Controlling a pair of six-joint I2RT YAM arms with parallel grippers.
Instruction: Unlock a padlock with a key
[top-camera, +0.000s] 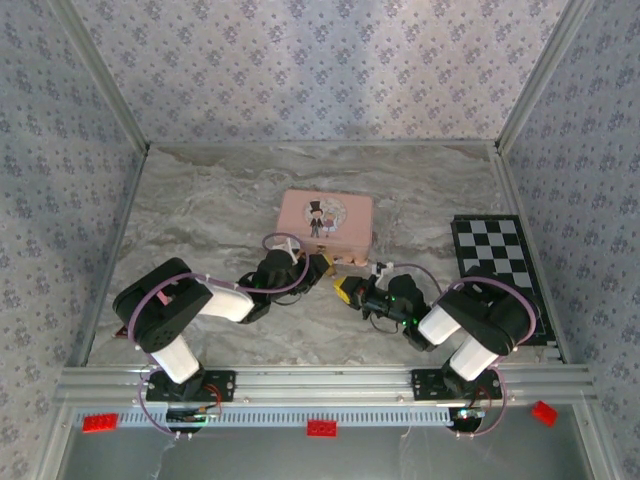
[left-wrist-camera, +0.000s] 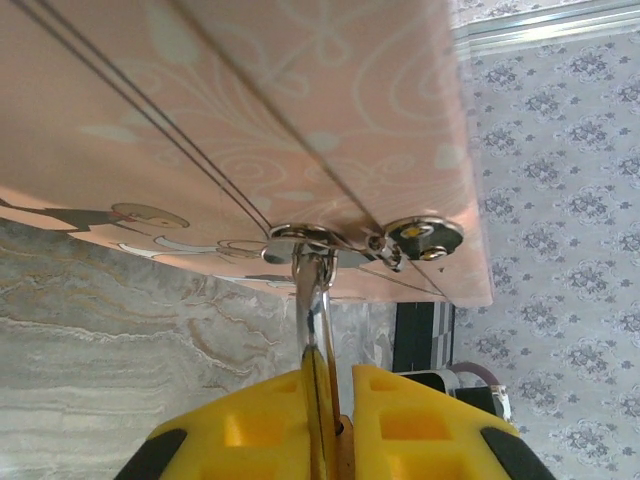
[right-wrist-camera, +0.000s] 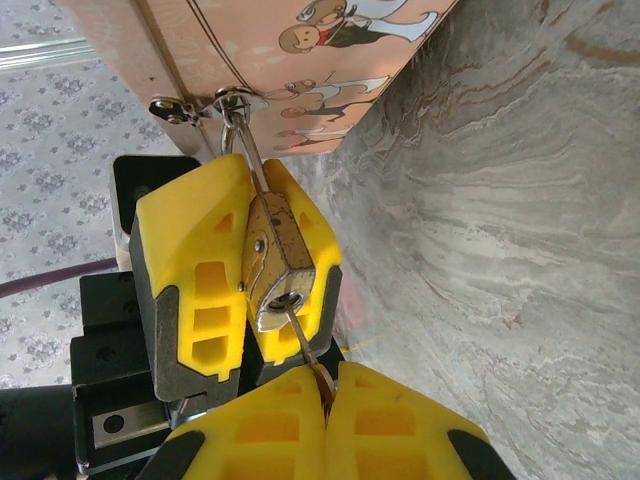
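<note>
padlock (right-wrist-camera: 275, 262) hanging by shackle (left-wrist-camera: 316, 300) from pink tin (right-wrist-camera: 300, 50) hasp (left-wrist-camera: 300, 236), body clamped in left end effector (left-wrist-camera: 330, 400) | key (right-wrist-camera: 303, 342) tip in keyhole (right-wrist-camera: 290, 300), pinched in closed right end effector (right-wrist-camera: 325, 400) | likely light, rigid, slick; thin key bendable, hold at bow, twist gently

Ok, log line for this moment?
left gripper: shut on padlock | right gripper: shut on key | key: tip in keyhole | shackle: through pink tin hasp
</note>
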